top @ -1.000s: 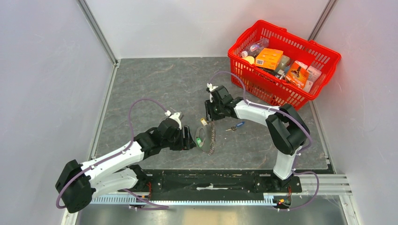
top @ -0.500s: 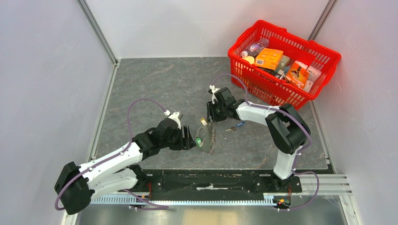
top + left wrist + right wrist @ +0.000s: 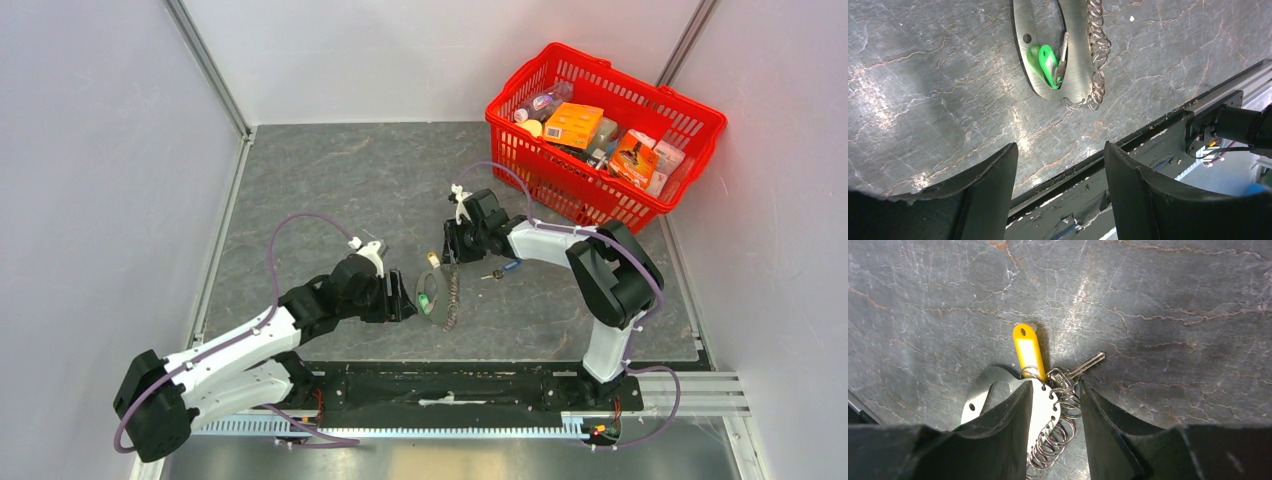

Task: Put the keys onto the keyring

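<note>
The keyring is a flat grey metal oval loop edged with several small wire rings, lying on the mat; it carries a green tag and a yellow tag. My right gripper is low over its top end, jaws narrowly apart, straddling the loop's rim and rings. A silver key lies by those rings. A blue-headed key lies loose on the mat just right of the right gripper. My left gripper is open and empty, just left of the keyring.
A red basket full of boxes and bottles stands at the back right. The black base rail runs along the mat's near edge, close to the left gripper. White walls close in the sides.
My right gripper has come down slightly over the keyring's top end. My left gripper has stayed in place. The keyring and blue key have not moved.
</note>
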`<state>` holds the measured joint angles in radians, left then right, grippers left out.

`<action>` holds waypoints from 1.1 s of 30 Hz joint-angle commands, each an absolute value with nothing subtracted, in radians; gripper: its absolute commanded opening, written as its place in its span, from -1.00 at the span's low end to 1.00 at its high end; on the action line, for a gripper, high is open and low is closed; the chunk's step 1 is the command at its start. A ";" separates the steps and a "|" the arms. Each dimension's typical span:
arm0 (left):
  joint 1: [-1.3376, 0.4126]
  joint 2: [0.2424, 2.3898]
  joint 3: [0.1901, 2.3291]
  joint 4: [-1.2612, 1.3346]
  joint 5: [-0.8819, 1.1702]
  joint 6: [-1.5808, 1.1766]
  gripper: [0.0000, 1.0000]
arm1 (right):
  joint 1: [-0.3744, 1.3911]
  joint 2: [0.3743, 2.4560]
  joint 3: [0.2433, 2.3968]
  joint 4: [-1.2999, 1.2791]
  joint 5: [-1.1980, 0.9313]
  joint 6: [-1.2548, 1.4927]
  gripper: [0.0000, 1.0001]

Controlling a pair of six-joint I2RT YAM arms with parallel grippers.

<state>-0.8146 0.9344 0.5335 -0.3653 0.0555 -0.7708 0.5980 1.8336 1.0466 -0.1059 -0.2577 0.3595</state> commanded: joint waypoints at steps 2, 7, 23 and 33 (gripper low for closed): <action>-0.813 0.908 0.528 -0.348 0.067 -0.792 0.41 | 0.598 1.801 1.016 -0.058 -0.321 0.385 -0.06; -0.813 0.901 0.522 -0.348 0.072 -0.795 0.41 | 0.598 1.784 0.986 -0.042 -0.326 0.401 -0.05; -0.813 0.885 0.505 -0.339 0.077 -0.804 0.41 | 0.598 1.737 0.951 -0.008 -0.281 0.433 -0.10; -0.813 0.879 0.506 -0.351 0.069 -0.802 0.41 | 0.588 1.773 0.982 -0.008 -0.268 0.415 -0.15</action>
